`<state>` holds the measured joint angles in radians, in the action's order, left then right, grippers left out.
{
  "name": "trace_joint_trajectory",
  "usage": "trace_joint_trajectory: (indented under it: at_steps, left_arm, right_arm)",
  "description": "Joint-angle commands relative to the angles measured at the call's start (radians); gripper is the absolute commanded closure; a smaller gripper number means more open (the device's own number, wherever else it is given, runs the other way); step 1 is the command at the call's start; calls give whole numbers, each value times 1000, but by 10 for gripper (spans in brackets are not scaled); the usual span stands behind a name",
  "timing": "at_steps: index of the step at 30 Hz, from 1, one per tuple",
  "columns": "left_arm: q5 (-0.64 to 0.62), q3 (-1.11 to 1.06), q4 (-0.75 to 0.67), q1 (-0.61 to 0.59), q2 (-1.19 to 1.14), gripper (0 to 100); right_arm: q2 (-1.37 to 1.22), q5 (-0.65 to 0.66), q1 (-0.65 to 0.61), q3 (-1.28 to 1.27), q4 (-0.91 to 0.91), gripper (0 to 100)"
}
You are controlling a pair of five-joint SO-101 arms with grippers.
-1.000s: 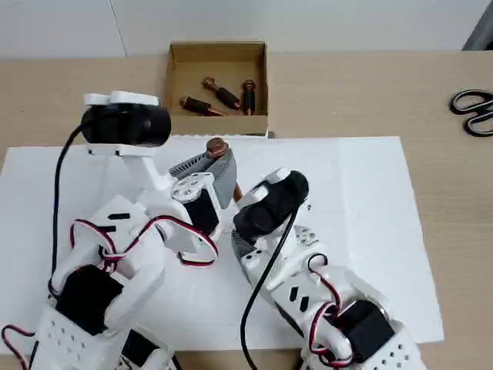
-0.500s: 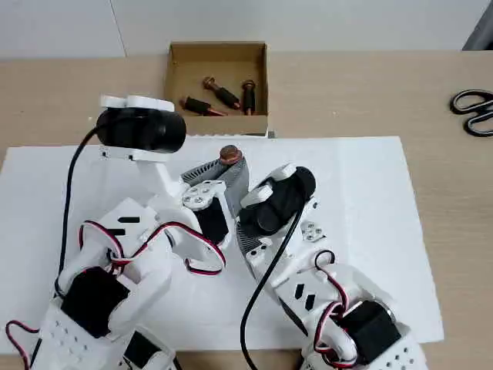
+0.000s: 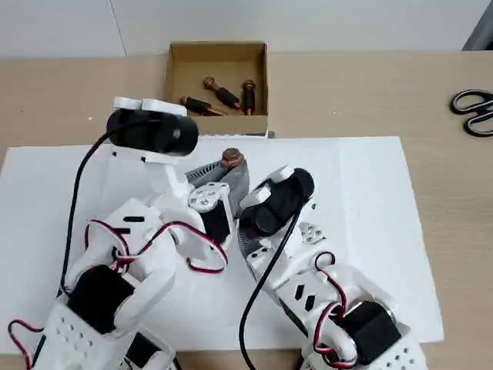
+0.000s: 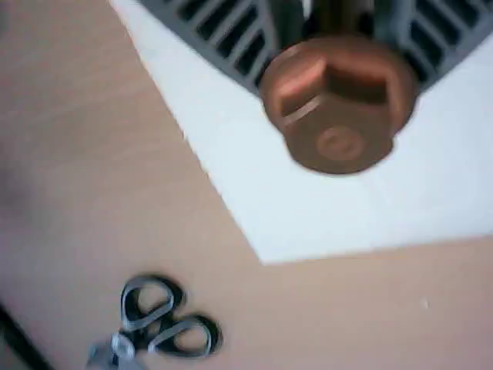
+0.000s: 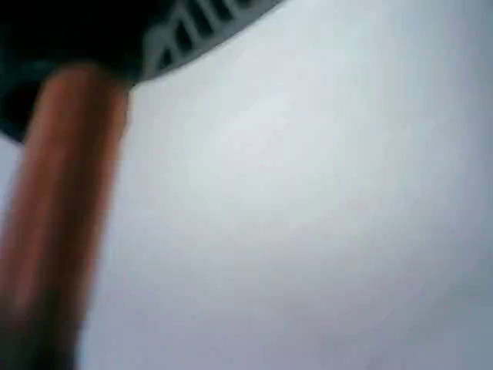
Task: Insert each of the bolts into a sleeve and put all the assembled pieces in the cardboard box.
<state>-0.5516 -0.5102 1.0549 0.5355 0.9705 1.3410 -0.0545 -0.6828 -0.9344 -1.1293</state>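
Observation:
My left gripper [image 3: 229, 173] is shut on a copper bolt [image 3: 233, 159], held above the white sheet with its hex head pointing toward the cardboard box [image 3: 174, 77]. In the left wrist view the bolt's head [image 4: 339, 104] pokes out between the grey ribbed fingers [image 4: 219, 23]. My right arm's wrist [image 3: 276, 202] sits close beside the bolt, with its gripper hidden beneath the black camera. The right wrist view has a blurred copper shaft [image 5: 62, 208] very near. Three assembled pieces [image 3: 223, 94] lie in the box.
A white sheet [image 3: 354, 193] covers the middle of the wooden table. Black scissors [image 3: 474, 108] lie at the far right edge, also seen as scissors [image 4: 162, 320] in the left wrist view. The box stands just beyond the sheet's far edge.
My left arm has swung to the right, carrying the bolt with it. The right arm's wrist has shifted slightly to the right and then kept still.

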Motion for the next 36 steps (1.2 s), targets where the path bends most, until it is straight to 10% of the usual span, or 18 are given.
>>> trace_joint_trajectory:
  at_steps: [1,36]
  left_arm:
    - [6,8,-46,-20,15,995]
    - [-41,-53,18,60,15,995]
  right_arm:
    - [19,12,10,61,-7,995]
    - [38,12,8,66,77,995]
